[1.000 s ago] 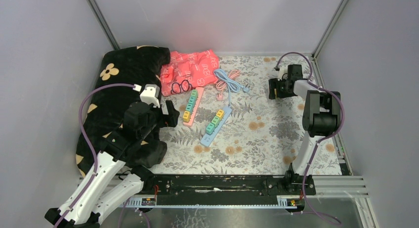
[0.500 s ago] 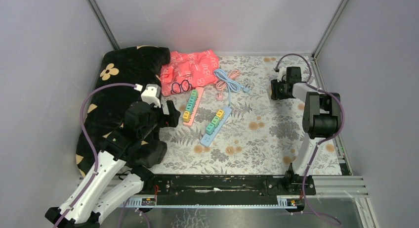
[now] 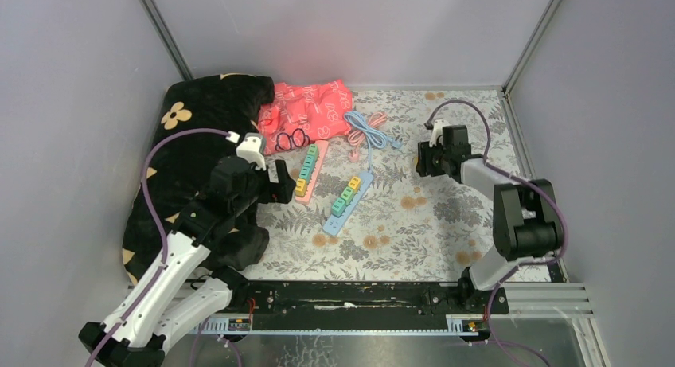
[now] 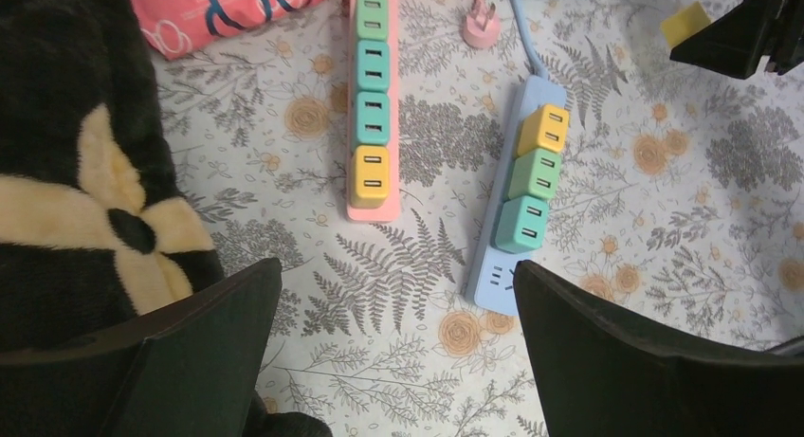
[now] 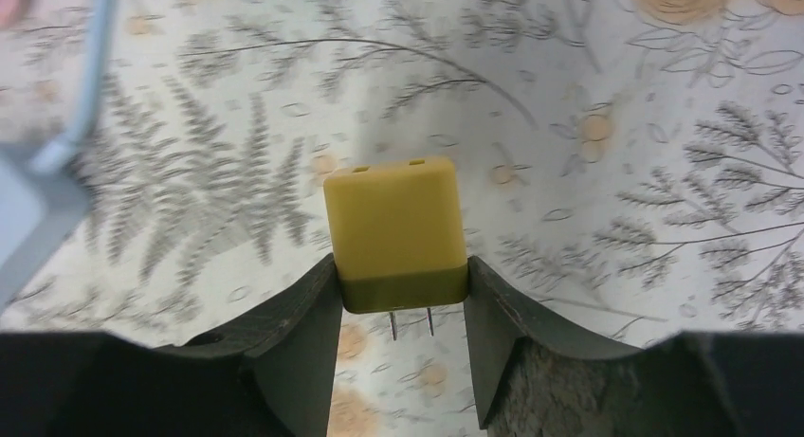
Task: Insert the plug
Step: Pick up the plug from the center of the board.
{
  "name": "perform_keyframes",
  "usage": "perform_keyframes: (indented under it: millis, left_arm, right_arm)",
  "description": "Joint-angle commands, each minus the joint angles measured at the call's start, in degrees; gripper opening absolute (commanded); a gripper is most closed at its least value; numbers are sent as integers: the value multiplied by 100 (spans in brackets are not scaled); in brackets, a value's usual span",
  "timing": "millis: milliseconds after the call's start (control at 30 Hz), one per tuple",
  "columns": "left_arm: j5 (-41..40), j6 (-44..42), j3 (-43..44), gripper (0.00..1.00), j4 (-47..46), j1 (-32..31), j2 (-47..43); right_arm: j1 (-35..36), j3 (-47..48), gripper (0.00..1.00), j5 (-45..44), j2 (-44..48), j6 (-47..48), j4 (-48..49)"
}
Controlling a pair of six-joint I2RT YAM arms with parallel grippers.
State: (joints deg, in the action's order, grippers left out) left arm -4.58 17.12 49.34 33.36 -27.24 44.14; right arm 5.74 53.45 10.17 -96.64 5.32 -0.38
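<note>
The yellow plug (image 5: 396, 233), a small cube adapter with two bare metal prongs, is clamped at its sides between the fingers of the right gripper (image 5: 398, 271) and held clear above the desk (image 3: 414, 224), prongs pointing back toward the wrist camera. It hangs off to the right of the blue power strip (image 3: 348, 202), near it but not over it.

That strip already carries a yellow, a green and a teal cube in a row, and its near end is bare with a few small slots. I can't tell what kind of slots they are. Just beside it to the left lies a pink power strip (image 3: 307, 172) with four cubes seated along it. The left gripper (image 4: 396, 266) hovers to the left of both strips with its fingers spread wide, holding nothing.

I'd call this the carry-over step: the plug is picked up and not yet inserted. Next it needs to come over a free socket, turn its prongs downward and square with the slots, then be pressed straight in, perhaps with the left gripper steadying the strip.

The pink bag (image 3: 306, 108) at the back has printing too small to read, and I see no brand on the plug
</note>
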Motion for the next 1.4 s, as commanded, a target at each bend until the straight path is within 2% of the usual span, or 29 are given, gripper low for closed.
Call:
perform_keyframes:
  millis: [0,333,500,800,1000,1367]
  left_arm:
    - [422,-98,111,100,-245,44,257]
    - [1512,280,347,100,-195,44,851]
    - [2072,592,352,100,-212,40,1224]
    - [3019,1358,162,100,-733,12,1518]
    - [3079,1864,-47,100,-1226,-261,1574]
    - [3031,2365,-238,98,-1868,-932,1889]
  right_arm:
    - [415,-493,35,108,923,-387,694]
    - [1407,-1644,34,285,2614,-664,1055]
    - [1934,-2254,34,449,3167,-828,1689]
    - [2961,-2746,35,604,3394,-672,2695]
    - [3649,-2832,36,623,3410,-629,3101]
    - [4150,-2866,36,742,3450,-739,3540]
